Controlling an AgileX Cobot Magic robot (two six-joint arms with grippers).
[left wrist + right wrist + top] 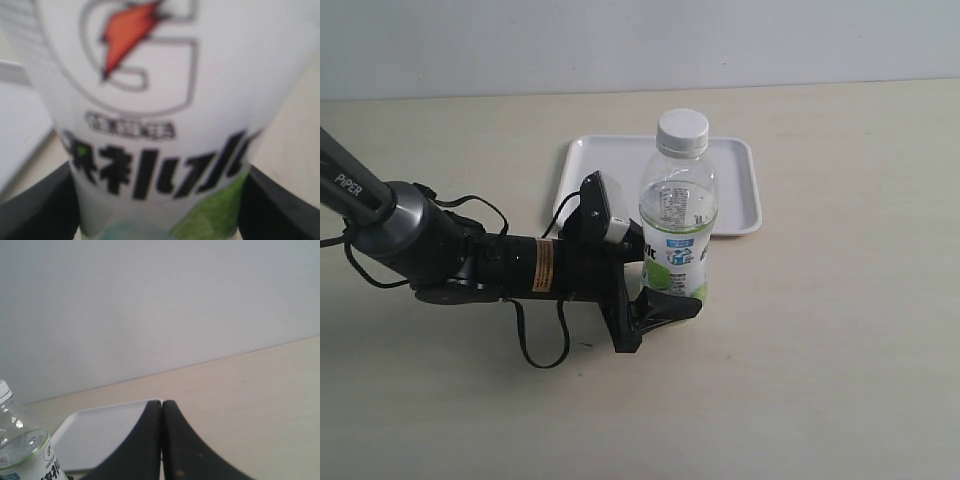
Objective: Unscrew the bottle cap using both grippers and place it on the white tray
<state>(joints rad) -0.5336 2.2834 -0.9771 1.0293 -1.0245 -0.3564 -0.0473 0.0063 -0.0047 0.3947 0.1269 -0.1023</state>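
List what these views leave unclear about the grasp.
Left wrist view: bottle fills the blurred frame; whether the jaws of the left gripper touch it is unclear.
Exterior view: far jaw hidden behind the bottle; right gripper outside the frame.
Right wrist view: bottle cut off by the edge.

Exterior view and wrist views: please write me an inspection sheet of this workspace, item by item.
Surface: pale table, no spills seen.
Job's things: bottle upright on the table in front of the white tray; bottle cap on; nothing lies in the tray.
Clutter: nothing seen.
Grippers: left gripper straddles the bottle's lower body, firm grip not confirmable; right gripper shut, holding nothing, away from the bottle.
Cables: black cables loop from the left arm onto the table.
Surroundings: plain light wall.
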